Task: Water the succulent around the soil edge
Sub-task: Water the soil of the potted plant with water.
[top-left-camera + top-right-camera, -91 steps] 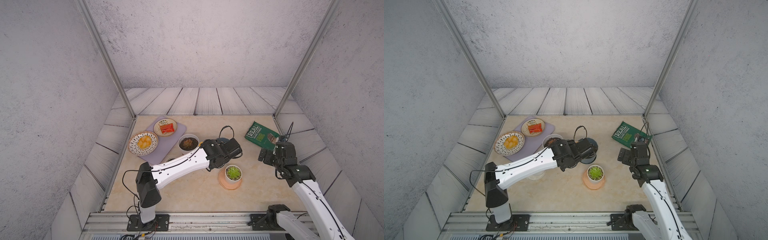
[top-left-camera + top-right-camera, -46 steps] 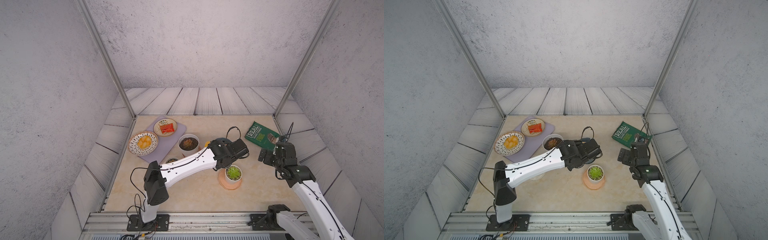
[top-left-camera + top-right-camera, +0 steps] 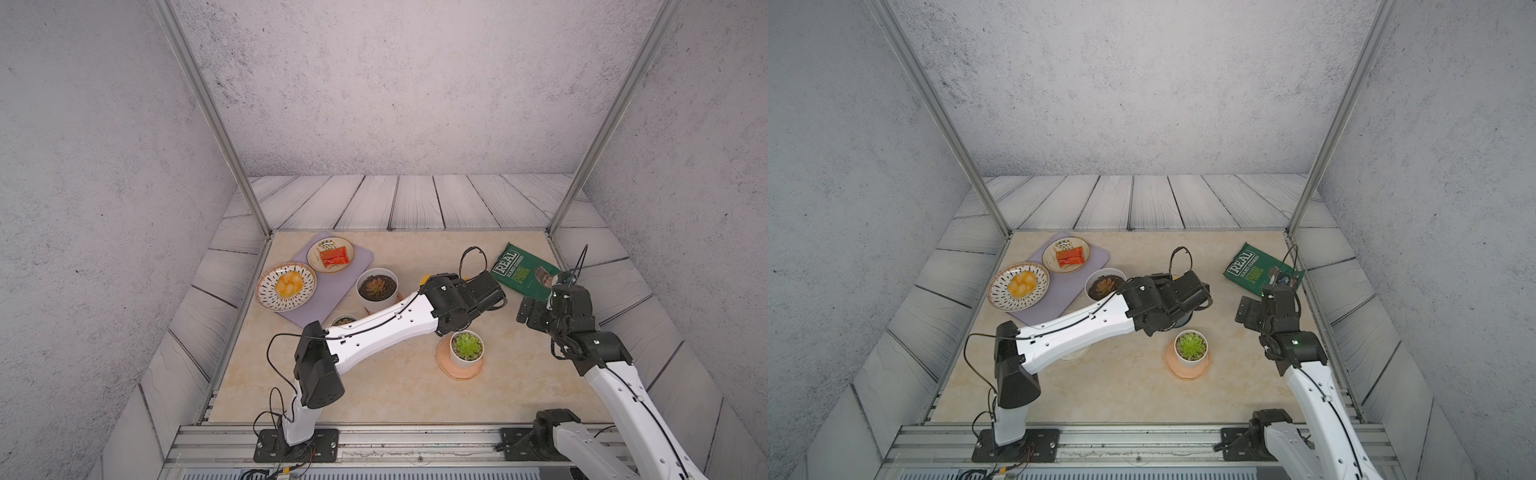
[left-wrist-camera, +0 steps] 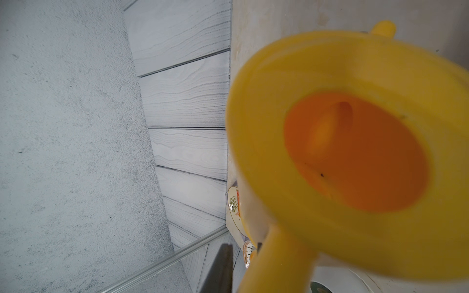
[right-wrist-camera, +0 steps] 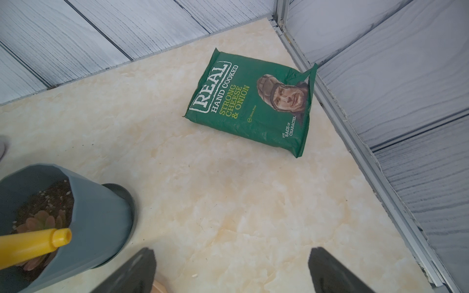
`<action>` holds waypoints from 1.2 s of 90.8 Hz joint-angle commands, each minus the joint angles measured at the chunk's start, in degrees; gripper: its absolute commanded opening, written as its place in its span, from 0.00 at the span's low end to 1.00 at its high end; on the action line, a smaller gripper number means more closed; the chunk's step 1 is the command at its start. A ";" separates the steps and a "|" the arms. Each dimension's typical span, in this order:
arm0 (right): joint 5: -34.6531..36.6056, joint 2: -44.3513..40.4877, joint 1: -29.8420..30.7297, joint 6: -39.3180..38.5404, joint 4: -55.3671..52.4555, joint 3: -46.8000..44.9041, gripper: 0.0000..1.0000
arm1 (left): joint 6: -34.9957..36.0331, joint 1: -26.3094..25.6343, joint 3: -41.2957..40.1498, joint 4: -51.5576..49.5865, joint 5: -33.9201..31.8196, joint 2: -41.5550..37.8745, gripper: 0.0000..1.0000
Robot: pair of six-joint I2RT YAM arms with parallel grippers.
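Note:
My left gripper (image 4: pixel 241 263) is shut on the handle of a yellow watering can (image 4: pixel 355 152), which fills much of the left wrist view. In the right wrist view the can's spout (image 5: pixel 33 244) reaches over the soil of a grey-blue pot (image 5: pixel 96 215) holding a pinkish succulent (image 5: pixel 43 220). In both top views the left gripper (image 3: pixel 482 291) (image 3: pixel 1187 293) covers that pot and most of the can. My right gripper (image 5: pixel 232 274) (image 3: pixel 530 316) stands open above bare table to the right, holding nothing.
A green succulent (image 3: pixel 467 345) in a white pot stands on an orange saucer (image 3: pixel 457 372) just in front of the left gripper. A white pot with a reddish succulent (image 3: pixel 377 287), two food plates on a lilac mat (image 3: pixel 332 299) and a green crisp bag (image 5: pixel 251 101) lie around.
The left arm has carried the watering can to the right and slightly back, over the grey-blue pot. The right arm has not moved.

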 commanded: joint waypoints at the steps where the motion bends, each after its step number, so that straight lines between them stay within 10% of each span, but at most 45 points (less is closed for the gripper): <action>1: 0.65 -0.84 0.17 -0.15 0.58 -0.45 0.99 | 0.29 0.85 2.03 0.33 -0.43 0.67 0.00; 109: 0.56 -0.84 0.24 -0.11 0.63 -0.54 0.99 | -11.94 9.90 2.62 -4.41 -1.98 -1.50 0.00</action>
